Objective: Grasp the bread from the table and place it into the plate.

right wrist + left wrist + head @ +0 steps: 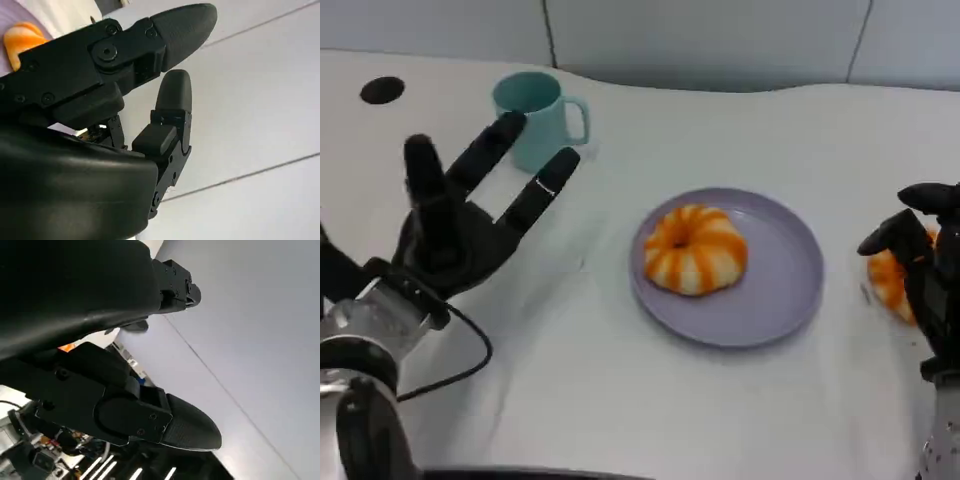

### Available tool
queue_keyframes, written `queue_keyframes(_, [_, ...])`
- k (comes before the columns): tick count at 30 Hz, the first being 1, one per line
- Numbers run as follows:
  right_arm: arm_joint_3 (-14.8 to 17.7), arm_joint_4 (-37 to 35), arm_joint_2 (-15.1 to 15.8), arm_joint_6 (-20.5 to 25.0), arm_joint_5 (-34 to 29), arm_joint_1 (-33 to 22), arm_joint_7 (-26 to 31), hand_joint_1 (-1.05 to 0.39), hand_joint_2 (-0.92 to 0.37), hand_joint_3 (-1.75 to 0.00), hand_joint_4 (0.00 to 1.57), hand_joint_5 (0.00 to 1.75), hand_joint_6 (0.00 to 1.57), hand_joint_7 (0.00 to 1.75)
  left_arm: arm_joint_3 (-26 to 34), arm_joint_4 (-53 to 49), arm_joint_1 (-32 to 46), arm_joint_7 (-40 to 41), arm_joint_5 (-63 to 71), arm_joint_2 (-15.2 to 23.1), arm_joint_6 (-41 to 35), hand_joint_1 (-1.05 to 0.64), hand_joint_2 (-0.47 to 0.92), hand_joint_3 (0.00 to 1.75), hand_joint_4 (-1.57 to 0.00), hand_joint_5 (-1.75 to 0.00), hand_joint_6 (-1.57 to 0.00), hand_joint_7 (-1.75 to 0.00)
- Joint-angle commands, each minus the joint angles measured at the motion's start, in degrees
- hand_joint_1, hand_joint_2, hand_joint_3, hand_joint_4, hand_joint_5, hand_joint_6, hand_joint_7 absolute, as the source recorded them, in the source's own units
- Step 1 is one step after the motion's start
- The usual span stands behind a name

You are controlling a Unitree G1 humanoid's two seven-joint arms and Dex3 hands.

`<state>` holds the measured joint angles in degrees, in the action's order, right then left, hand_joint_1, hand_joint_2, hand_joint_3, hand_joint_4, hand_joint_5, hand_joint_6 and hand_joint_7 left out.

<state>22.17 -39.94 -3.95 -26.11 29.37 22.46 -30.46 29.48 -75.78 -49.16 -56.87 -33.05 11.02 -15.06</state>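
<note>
Bread sitting on the plate, left hand hovering spread and empty, right hand at a second bread, grip unclear.

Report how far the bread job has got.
Done: one orange-striped bread already sits on the purple plate. In hand: the right hand is at a second bread lying on the table right of the plate, grip unclear. The left hand is open, holding nothing, near the teal mug. Left: lift that second bread into the plate.
</note>
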Motion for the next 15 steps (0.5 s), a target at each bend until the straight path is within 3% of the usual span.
queue_keyframes(1, [1.19,-0.43,2.40,0.05,1.55,0.31,-2.10,-0.55,-0.91,-0.01,0.61,1.74,0.75,0.98,-1.23,-0.54,-0.27,-3.26,3.76,0.45,-0.27,-0.81,0.85,0.01,-0.42,-1.72,-0.33,-1.52])
queue_keyframes(3, [1.38,-0.19,2.49,0.45,1.95,0.27,-2.21,-0.55,-0.91,0.00,0.61,1.74,0.76,0.95,-1.93,-0.69,-0.45,-6.66,5.14,0.53,-2.13,-0.74,0.81,0.01,-0.49,-1.74,-0.32,-1.65])
queue_keyframes(7, [1.28,-0.74,2.67,0.92,1.82,0.99,-1.76,-0.55,-0.91,0.00,0.61,1.74,0.78,0.92,-2.47,-0.80,-0.71,-9.63,7.11,0.61,-3.13,-0.68,0.78,0.00,-0.49,-1.75,-0.35,-1.62])
queue_keyframes(15, [0.84,-0.81,2.54,0.57,1.85,0.68,-3.29,-0.52,-0.92,-0.02,0.60,1.75,0.77,0.93,-1.78,-0.73,-0.46,-10.31,8.67,0.62,-2.13,-0.76,0.85,0.02,-0.44,-1.75,-0.34,-1.60])
